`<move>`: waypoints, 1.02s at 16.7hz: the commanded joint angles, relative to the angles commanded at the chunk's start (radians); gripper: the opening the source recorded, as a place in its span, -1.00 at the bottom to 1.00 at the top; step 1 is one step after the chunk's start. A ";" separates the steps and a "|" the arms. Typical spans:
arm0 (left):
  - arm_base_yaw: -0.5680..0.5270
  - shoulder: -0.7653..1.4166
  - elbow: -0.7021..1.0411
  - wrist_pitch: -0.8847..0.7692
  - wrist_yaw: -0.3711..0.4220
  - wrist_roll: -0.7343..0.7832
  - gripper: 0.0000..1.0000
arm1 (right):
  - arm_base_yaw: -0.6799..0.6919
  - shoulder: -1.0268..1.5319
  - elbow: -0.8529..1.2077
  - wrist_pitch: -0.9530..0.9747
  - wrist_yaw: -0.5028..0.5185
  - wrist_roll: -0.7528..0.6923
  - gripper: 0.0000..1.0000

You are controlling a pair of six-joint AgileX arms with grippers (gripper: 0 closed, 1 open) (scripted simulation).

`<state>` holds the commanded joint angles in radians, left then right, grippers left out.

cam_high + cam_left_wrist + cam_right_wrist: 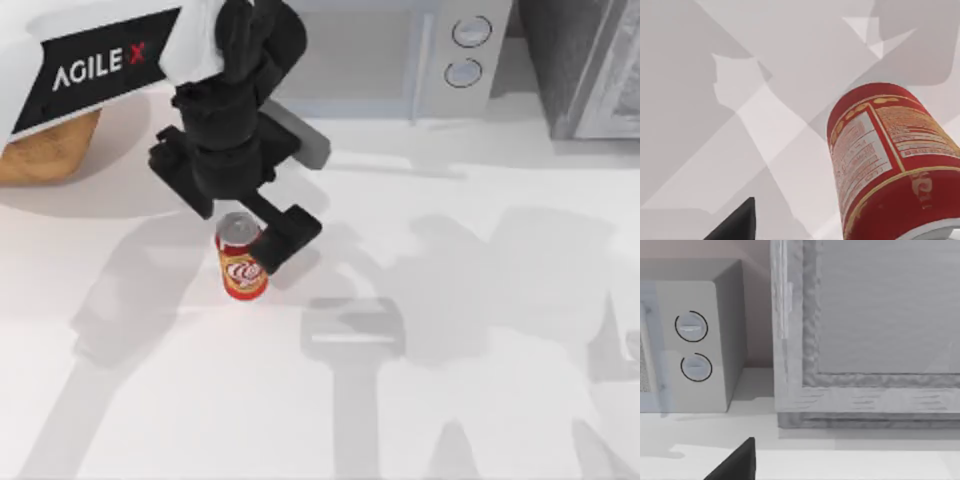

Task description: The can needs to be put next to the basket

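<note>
The can (pixel 242 262), red and orange-yellow with a silver top, stands upright on the white table left of centre. My left gripper (pixel 245 222) hangs right over it, open, with one dark finger (pixel 291 234) just off the can's right side. In the left wrist view the can (pixel 890 165) is close up, and a dark fingertip (pixel 737 222) stands apart from it with bare table between. The tan woven basket (pixel 45 150) sits at the far left back, mostly covered by the left arm. My right gripper (pixel 735 465) is out of the top view, back from the microwave and cabinet.
A grey microwave (pixel 440 50) with two round knobs stands at the back centre, and a grey cabinet (pixel 590 70) fills the back right corner. Both are in front of the right wrist camera: microwave (pixel 695 345), cabinet (pixel 870 340). Arm shadows cross the table.
</note>
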<state>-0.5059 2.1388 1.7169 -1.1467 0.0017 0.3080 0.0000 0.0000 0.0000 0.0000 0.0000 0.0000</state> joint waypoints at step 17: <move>0.000 0.012 -0.054 0.066 0.000 0.000 -0.51 | 0.000 0.000 0.000 0.000 0.000 0.000 1.00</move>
<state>-0.5064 2.1508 1.6627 -1.0808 0.0018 0.3080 0.0000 0.0000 0.0000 0.0000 0.0000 0.0000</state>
